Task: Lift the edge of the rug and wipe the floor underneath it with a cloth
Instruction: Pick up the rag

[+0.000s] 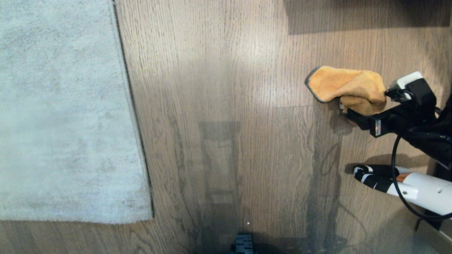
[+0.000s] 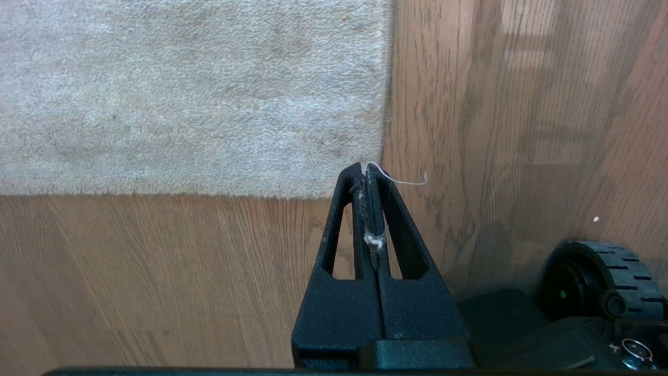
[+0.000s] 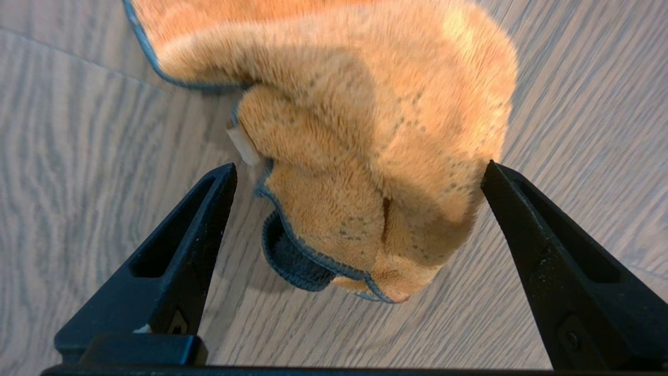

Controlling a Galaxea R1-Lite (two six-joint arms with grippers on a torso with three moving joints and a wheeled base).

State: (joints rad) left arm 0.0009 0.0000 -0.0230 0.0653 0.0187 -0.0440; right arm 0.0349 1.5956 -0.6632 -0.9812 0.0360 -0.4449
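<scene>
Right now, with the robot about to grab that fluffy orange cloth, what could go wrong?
1. The cloth lies bunched on the floor between the right gripper's open jaws; closing might pinch only one fold, so it could slip.
2. The rug edge lies flat, far across the floor from the cloth.
3. The left gripper is shut, with lint and a thread in its jaws, which could weaken its grip.

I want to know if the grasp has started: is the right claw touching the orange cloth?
Cannot tell. In the right wrist view the right claw is open around the cloth; one tip meets its fluffy outline, no clear gap or contact.
</scene>
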